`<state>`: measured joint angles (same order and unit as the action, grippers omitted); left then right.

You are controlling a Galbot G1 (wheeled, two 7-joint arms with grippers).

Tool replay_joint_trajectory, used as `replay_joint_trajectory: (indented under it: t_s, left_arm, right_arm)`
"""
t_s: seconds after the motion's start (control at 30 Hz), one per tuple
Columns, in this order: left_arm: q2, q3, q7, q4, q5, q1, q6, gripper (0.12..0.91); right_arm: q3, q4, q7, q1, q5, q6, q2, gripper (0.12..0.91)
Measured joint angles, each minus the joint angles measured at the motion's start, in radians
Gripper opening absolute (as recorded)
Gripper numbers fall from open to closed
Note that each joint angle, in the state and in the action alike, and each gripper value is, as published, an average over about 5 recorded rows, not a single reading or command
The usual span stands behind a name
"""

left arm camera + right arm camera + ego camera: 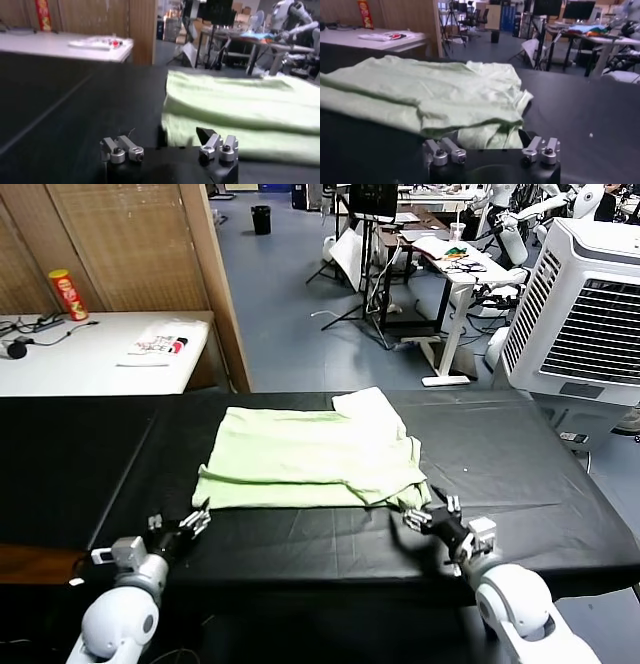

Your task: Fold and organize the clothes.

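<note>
Black table cover (300, 544) spreads under both my arms, nearest edge just ahead of my wrists. My left gripper (196, 522) sits low at the shirt's near left corner, jaws spread wide, nothing between them; the wrist view shows the hem just beyond one fingertip, apart from it. My right gripper (432, 515) is at the near right corner, jaws parted, the bunched hem between them, touch uncertain. Shirt (310, 459), pale lime green, lies mid-table folded into a rough rectangle, layers stacked along the near edge, one sleeve or flap (368, 406) poking out at the far right. Judgement: a fold looks freshly laid and the next grasp is due. To do it well, I would slide both lower fingers flat on the cover under the whole stack, pinch all layers at matching corners, and lift evenly so the soft fabric does not skew. Right corner is crumpled; risk of catching only the top layer. Cover could snag too. Farther off: white side table (90, 354) with a red can (68, 294) and a packet (158, 344), wood panel (130, 244), white cooler unit (590, 304), desks and stands beyond. None blocks the reach.
</note>
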<state>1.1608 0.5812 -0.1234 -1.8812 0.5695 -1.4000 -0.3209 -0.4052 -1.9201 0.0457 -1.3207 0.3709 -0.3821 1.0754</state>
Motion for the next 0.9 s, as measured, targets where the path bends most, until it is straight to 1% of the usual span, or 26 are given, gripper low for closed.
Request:
replay_joint_trajectory:
  t_s: [0.07,0.1,0.17,0.2,0.23,0.3,0.43,0.47,0.53,0.57,0.67,0.8,0.9]
  left_arm:
    - [0.0,0.0,0.005,0.006,0.006,0.001,0.0,0.759]
    - [0.0,0.0,0.007,0.009,0.008,0.003,0.0,0.727]
    - [0.0,0.0,0.009,0.015,0.01,0.006,0.0,0.644]
    - [0.0,0.0,0.009,0.019,0.012,0.009,0.0,0.604]
    - [0.0,-0.001,0.009,0.022,0.014,0.011,-0.001,0.548]
    - [-0.002,-0.001,0.009,0.029,0.019,0.015,-0.002,0.459]
    - [-0.012,-0.004,0.009,0.031,0.026,0.015,-0.008,0.232]
    - [-0.015,-0.005,0.007,0.028,0.026,0.013,-0.01,0.187]
    - [-0.021,-0.005,0.002,0.019,0.021,0.005,-0.015,0.134]
    - [-0.024,-0.005,-0.002,0.012,0.015,0.0,-0.018,0.124]
    - [-0.037,-0.004,-0.016,-0.014,-0.01,-0.022,-0.027,0.126]
    - [-0.049,-0.002,-0.036,-0.066,-0.038,-0.067,-0.043,0.126]
    - [-0.049,0.003,-0.05,-0.114,-0.05,-0.109,-0.054,0.126]
  right_arm:
    - [0.004,0.002,0.001,0.0,-0.007,0.001,0.003,0.383]
    - [0.005,0.002,0.001,0.0,-0.009,0.001,0.003,0.337]
    - [0.006,-0.002,0.001,-0.002,-0.011,0.001,0.002,0.234]
    - [0.006,-0.005,-0.001,-0.003,-0.01,-0.001,-0.001,0.2]
    - [0.005,-0.008,-0.004,-0.003,-0.009,-0.005,-0.004,0.163]
    - [0.001,-0.018,-0.013,-0.003,0.002,-0.018,-0.014,0.135]
    - [-0.011,-0.04,-0.034,-0.006,0.044,-0.057,-0.038,0.123]
    - [-0.014,-0.046,-0.039,-0.009,0.058,-0.068,-0.045,0.123]
    - [-0.021,-0.062,-0.048,-0.018,0.086,-0.092,-0.063,0.123]
    - [-0.026,-0.071,-0.054,-0.024,0.1,-0.104,-0.072,0.123]
    - [-0.043,-0.101,-0.067,-0.049,0.124,-0.137,-0.1,0.123]
    - [-0.074,-0.144,-0.072,-0.103,0.128,-0.17,-0.126,0.123]
    - [-0.101,-0.178,-0.075,-0.163,0.119,-0.186,-0.134,0.123]
